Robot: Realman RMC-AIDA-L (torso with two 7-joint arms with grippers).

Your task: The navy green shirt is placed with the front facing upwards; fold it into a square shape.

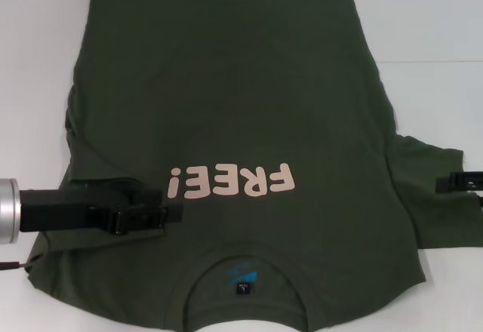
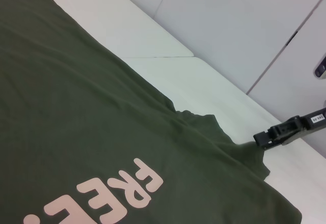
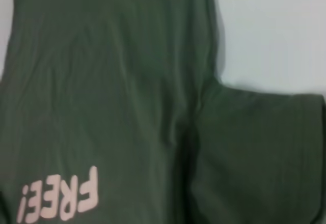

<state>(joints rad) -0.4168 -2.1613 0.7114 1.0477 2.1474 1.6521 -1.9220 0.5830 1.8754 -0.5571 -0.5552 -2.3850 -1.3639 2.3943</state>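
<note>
The navy green shirt [image 1: 241, 113] lies flat, front up, with its collar [image 1: 245, 268] nearest me and the pink "FREE!" lettering [image 1: 230, 181] upside down. It also shows in the left wrist view [image 2: 76, 107] and the right wrist view [image 3: 112, 91]. My left gripper [image 1: 170, 213] reaches in from the left and hovers low over the chest beside the lettering, where the left sleeve looks folded inward. At the outer edge of the right sleeve [image 1: 423, 189] sits my right gripper [image 1: 451, 182], which the left wrist view shows [image 2: 260, 138] touching the sleeve's corner.
The shirt rests on a white table [image 1: 430, 60], with bare surface at the far right and far left corners. A seam between table panels [image 2: 153, 56] runs to the right of the shirt. A strap [image 1: 11, 265] hangs by my left arm.
</note>
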